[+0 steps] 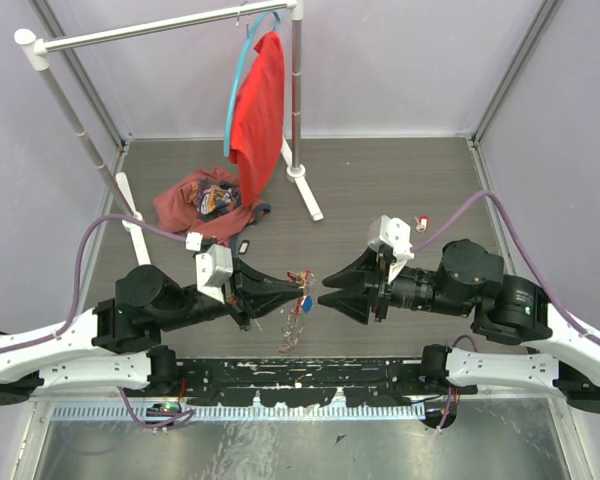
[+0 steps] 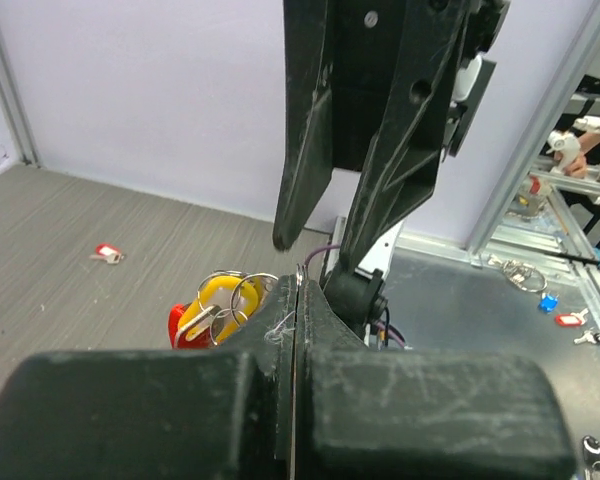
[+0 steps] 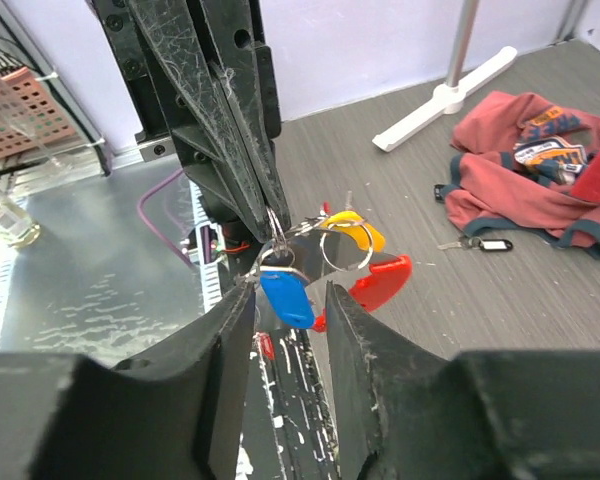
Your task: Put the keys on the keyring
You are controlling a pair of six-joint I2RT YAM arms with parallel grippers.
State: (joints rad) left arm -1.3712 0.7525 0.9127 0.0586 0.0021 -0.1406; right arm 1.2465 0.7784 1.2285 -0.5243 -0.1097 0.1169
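The keyring [image 3: 273, 228] is a thin metal ring hanging in the air between the two arms. My left gripper [image 2: 298, 278] is shut on its wire edge. Smaller rings with a blue tag [image 3: 285, 290], a yellow tag [image 3: 356, 230] and a red tag [image 3: 382, 283] dangle from it. In the left wrist view the yellow tag [image 2: 220, 297] and red tag [image 2: 177, 325] hang left of the fingers. My right gripper [image 3: 290, 306] is open, its fingertips just short of the blue tag. From above, the left gripper [image 1: 307, 293] and right gripper [image 1: 325, 291] face each other tip to tip.
A key with a black fob [image 3: 477, 244] lies by the crumpled red garment [image 3: 525, 170]. A red-tagged key [image 1: 420, 222] lies on the table at the right. The clothes rack base [image 1: 305, 185] stands behind. More loose keys [image 2: 548, 300] sit on the metal shelf.
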